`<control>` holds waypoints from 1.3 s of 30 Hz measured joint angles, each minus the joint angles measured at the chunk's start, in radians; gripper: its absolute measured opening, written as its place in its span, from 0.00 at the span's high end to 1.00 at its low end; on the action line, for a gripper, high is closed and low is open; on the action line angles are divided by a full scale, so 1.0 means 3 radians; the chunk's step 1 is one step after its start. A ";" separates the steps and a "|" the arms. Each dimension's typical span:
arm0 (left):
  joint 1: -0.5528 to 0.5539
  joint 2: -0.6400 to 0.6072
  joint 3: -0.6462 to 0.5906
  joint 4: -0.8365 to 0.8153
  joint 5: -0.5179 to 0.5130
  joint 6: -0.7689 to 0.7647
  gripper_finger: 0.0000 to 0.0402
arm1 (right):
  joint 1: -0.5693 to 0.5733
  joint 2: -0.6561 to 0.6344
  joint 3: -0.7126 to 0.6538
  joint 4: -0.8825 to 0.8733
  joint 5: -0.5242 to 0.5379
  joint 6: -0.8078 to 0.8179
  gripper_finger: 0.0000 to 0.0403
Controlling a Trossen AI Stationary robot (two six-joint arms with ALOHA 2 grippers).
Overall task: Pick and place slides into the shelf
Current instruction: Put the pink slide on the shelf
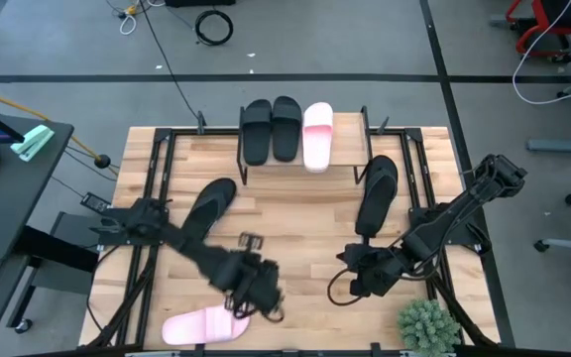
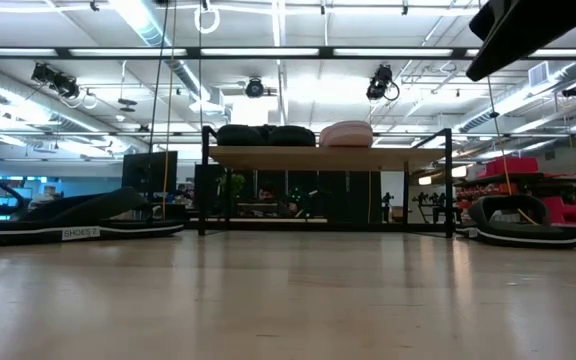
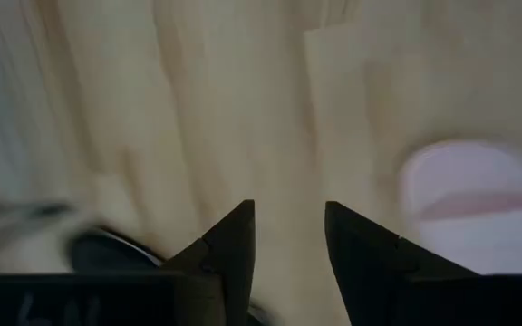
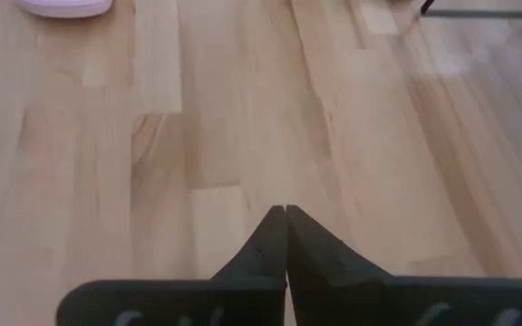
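Two black slides (image 1: pixel 271 129) and one pale pink slide (image 1: pixel 317 135) lie side by side on the shelf's top board (image 1: pixel 350 159), which stands at the table's far edge; the low view shows them on the shelf (image 2: pixel 328 157) too. Another black slide (image 1: pixel 209 208) lies flat on the table's left part, and one more (image 1: pixel 377 193) on its right part. A pink slide (image 1: pixel 204 325) lies at the near edge. My left gripper (image 1: pixel 264 302) hangs open just right of that pink slide (image 3: pixel 469 213). My right gripper (image 4: pixel 285 213) is shut over bare wood at centre right.
A small green potted plant (image 1: pixel 429 325) stands at the table's near right corner. Black frame rails (image 1: pixel 157 188) run along both sides of the table. Bare wood (image 1: pixel 295 218) lies between the two arms and in front of the shelf.
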 joint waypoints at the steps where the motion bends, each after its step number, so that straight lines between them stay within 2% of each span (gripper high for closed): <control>1: -0.0097 0.0000 -0.0020 -0.0003 -0.0004 -0.0242 0.65 | -0.0008 0.0000 0.0000 0.0000 0.0003 -0.0040 0.99; 5: -0.0445 0.0001 -0.0171 -0.0005 0.0062 -0.0974 0.66 | -0.0017 0.0000 0.0000 0.0001 0.0005 -0.0180 0.99; 8: -0.0583 0.0000 -0.0242 -0.0006 0.0382 -0.1648 0.66 | -0.0031 0.0000 0.0000 0.0001 0.0048 -0.0233 0.99; 14: -0.0804 0.0000 -0.0441 -0.0005 0.0686 -0.2890 0.64 | -0.0123 -0.0002 0.0000 0.0001 0.0076 -0.0350 0.99; 23: -0.1289 0.0000 -0.0822 0.0572 0.0838 -0.4097 0.66 | -0.0194 -0.0002 0.0000 0.0004 0.0111 -0.0001 0.99; 26: -0.1421 0.0000 -0.0996 0.0912 0.0851 -0.4518 0.66 | -0.0166 -0.0002 0.0000 0.0004 0.0108 0.0074 0.99; 30: -0.1555 -0.0001 -0.1246 0.1045 0.0839 -0.5297 0.66 | -0.0166 -0.0002 0.0000 0.0022 0.0101 0.0107 0.99; 32: -0.1599 0.0001 -0.1384 0.1097 0.0718 -0.5586 0.67 | -0.0166 -0.0002 0.0000 0.0027 0.0098 0.0116 0.99; 35: -0.1653 0.0001 -0.1588 0.1144 0.0502 -0.5798 0.68 | -0.0166 -0.0003 0.0000 0.0043 0.0096 0.0116 0.99; 39: -0.1637 0.0001 -0.1756 0.1561 0.0258 -0.5810 0.71 | -0.0166 -0.0003 0.0000 0.0042 0.0051 0.0112 0.99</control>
